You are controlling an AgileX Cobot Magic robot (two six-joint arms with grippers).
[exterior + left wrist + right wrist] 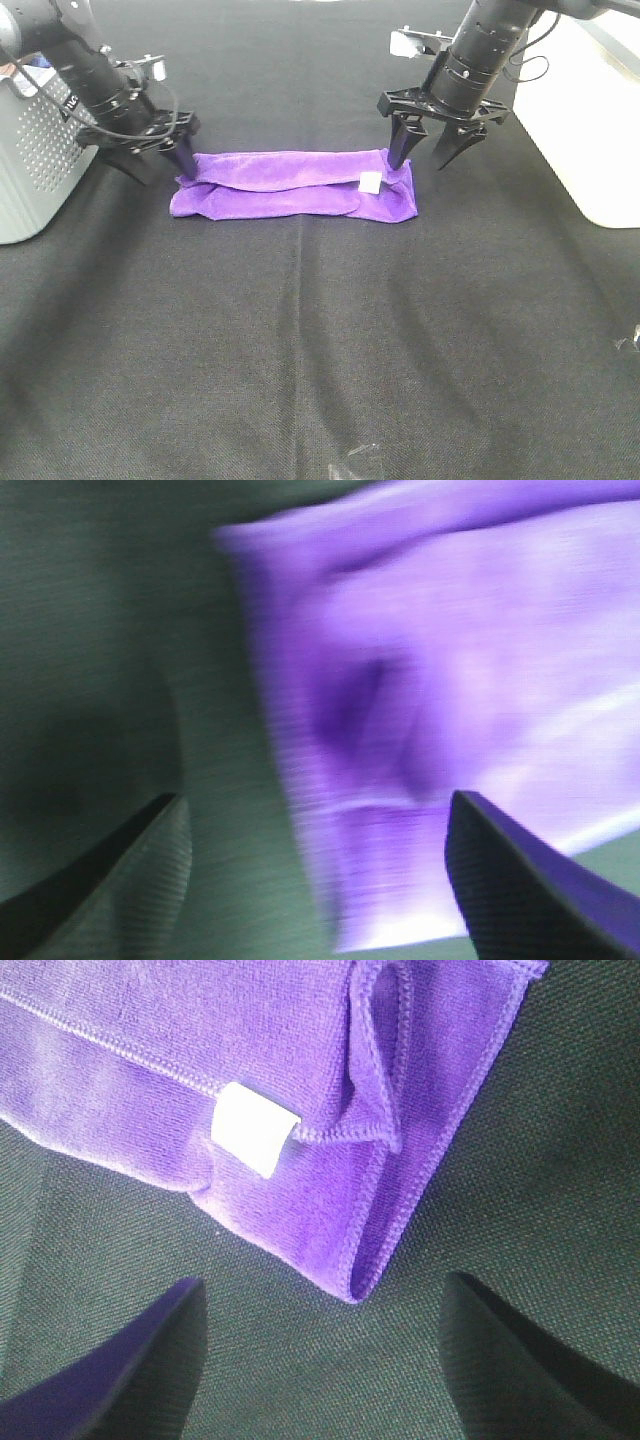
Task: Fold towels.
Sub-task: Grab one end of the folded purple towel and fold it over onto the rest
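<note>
The purple towel (290,185) lies folded into a long strip on the black table cloth, with its white tag (370,182) near the right end. My left gripper (165,172) is open at the strip's left end, one finger touching the towel edge. My right gripper (422,160) is open at the right end, one finger at the towel's far corner. The left wrist view is blurred and shows the towel's end (430,710) between the open fingers of the left gripper (312,810). The right wrist view shows the folded corner (400,1110) and tag (255,1130) above the open right gripper (322,1295).
A grey perforated basket (30,170) stands at the left edge behind my left arm. A white container (590,120) stands at the right. Small clear plastic bits lie at the front edge (355,462) and the right edge (630,340).
</note>
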